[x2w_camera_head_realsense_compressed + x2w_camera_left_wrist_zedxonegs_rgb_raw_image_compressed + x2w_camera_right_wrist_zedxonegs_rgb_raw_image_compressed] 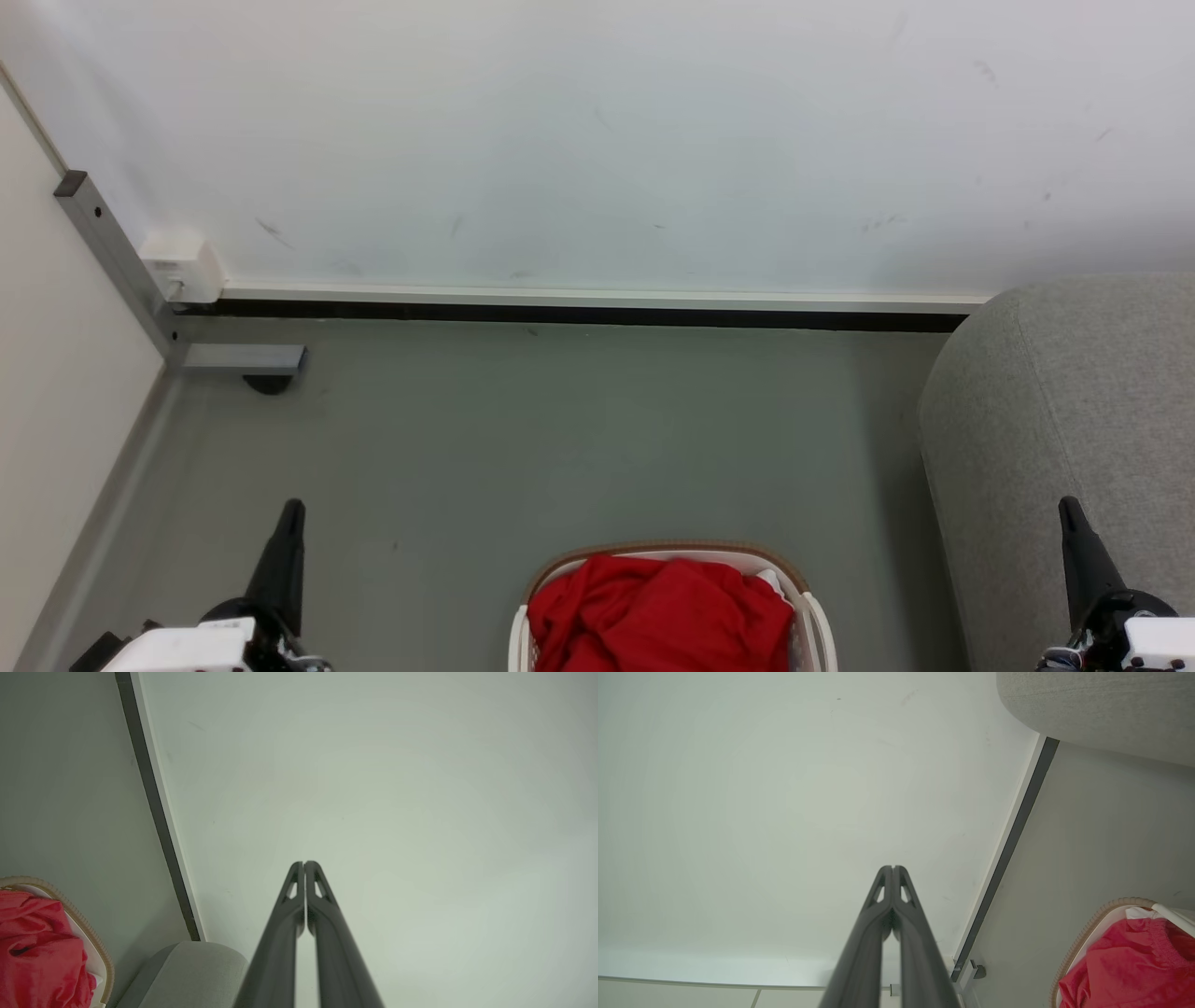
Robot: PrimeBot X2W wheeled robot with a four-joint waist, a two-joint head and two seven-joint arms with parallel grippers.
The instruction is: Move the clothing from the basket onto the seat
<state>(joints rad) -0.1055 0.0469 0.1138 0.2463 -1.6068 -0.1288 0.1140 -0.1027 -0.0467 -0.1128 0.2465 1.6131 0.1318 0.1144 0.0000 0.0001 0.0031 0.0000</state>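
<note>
Fingers of the left gripper lie pressed together, tips touching, with nothing held between them. The right gripper is likewise closed tip to tip and empty. Both point forward, away from the robot.

Between the two grippers, about midway and nearer the robot than their tips, the basket stands on the floor. The head view's bottom edge cuts it off. The clothing is inside it, a crumpled red heap rising about level with the brown rim. A scrap of white fabric shows at the heap's edge on the side towards the right gripper. Neither gripper touches the basket or the clothing.

The seat stands on the right gripper's side. In the head view that gripper's dark fingers are seen against its grey fabric, and the seat runs on ahead of them. A strip of floor separates it from the basket.

Ahead of both grippers the grey-green floor runs to a dark skirting strip under the white wall. Far ahead and to the outside of the left gripper, a grey metal post rises in the corner, with a small white box beside it.
</note>
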